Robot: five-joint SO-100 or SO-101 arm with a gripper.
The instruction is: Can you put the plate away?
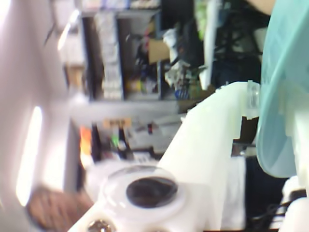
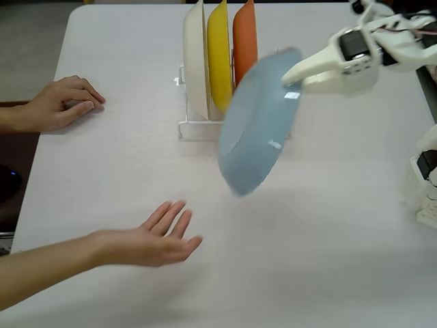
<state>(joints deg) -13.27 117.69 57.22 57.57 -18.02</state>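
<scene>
A white robot gripper (image 2: 295, 76) clamps the rim of a light blue-grey plate (image 2: 256, 130), holding it tilted in the air above a white table (image 2: 328, 225), just in front of a dish rack (image 2: 198, 126). The rack holds three upright plates — white (image 2: 196, 58), yellow (image 2: 218, 55) and orange (image 2: 244, 41). Two human hands are at the left: one (image 2: 58, 102) resting on the table near the edge, one (image 2: 150, 239) held open above it. In the wrist view the plate (image 1: 282, 92) fills the right side — blurred.

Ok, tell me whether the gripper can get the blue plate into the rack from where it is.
Probably yes. The gripper holds the plate lifted and tilted right beside the rack, whose slot next to the orange plate looks open.
</scene>
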